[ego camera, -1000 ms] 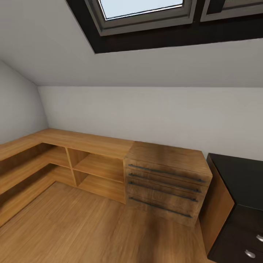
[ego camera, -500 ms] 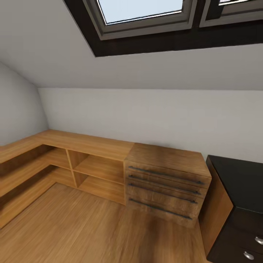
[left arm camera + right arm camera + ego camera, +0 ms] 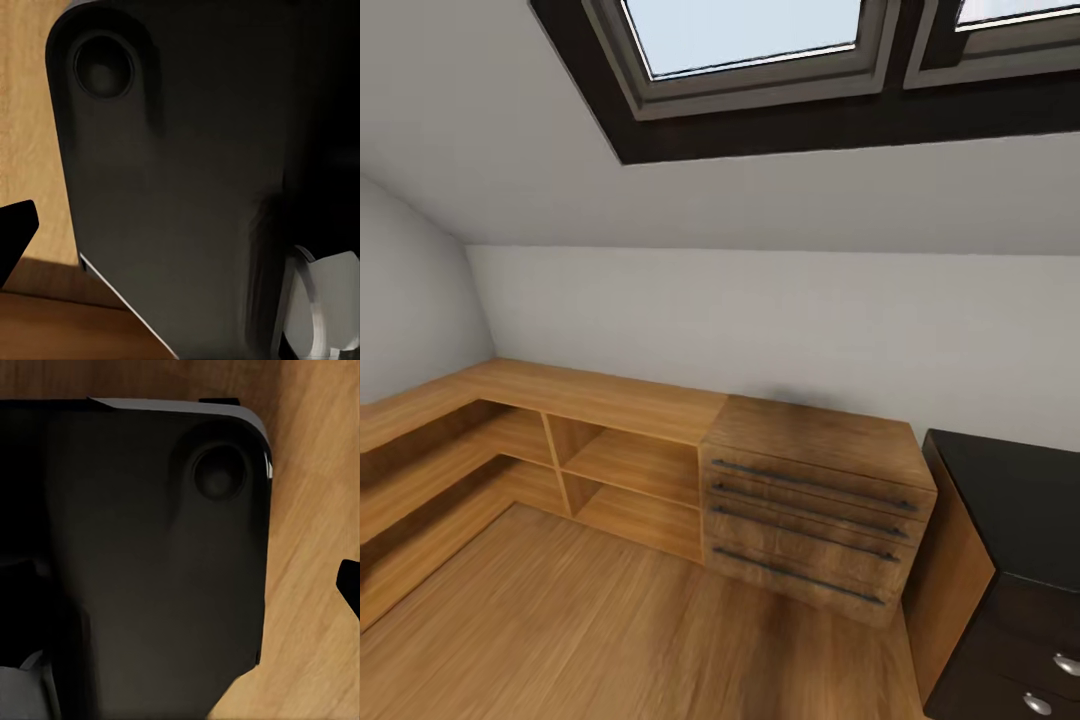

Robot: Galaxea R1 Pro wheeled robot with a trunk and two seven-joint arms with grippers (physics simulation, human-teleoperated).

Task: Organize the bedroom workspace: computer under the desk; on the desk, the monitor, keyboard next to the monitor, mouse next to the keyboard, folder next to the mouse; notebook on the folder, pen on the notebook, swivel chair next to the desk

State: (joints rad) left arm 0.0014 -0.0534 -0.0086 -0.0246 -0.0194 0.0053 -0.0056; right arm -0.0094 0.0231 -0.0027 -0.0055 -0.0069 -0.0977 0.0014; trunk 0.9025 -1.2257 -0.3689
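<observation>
I am in the bedroom, facing a sloped grey-white ceiling with skylights (image 3: 750, 40). One end of the black desk (image 3: 1010, 500) shows at the lower right of the head view, with its drawers and round silver knobs (image 3: 1066, 664). In the left wrist view a black fingertip (image 3: 13, 238) juts in beside a large dark rounded housing (image 3: 187, 187). The right wrist view has another black fingertip (image 3: 349, 582) at the frame edge over the wood floor (image 3: 307, 607). Whether either gripper is open or shut cannot be made out.
A light wooden chest (image 3: 815, 500) with long bar handles stands against the wall, just left of the desk. Low wooden open shelving (image 3: 560, 440) runs along the wall and around the left corner. Light wood floor (image 3: 610, 630) lies in front.
The whole head view has shifted slightly: more of the skylights shows and the furniture sits a little lower, so the camera has moved. Nothing in the room has moved.
</observation>
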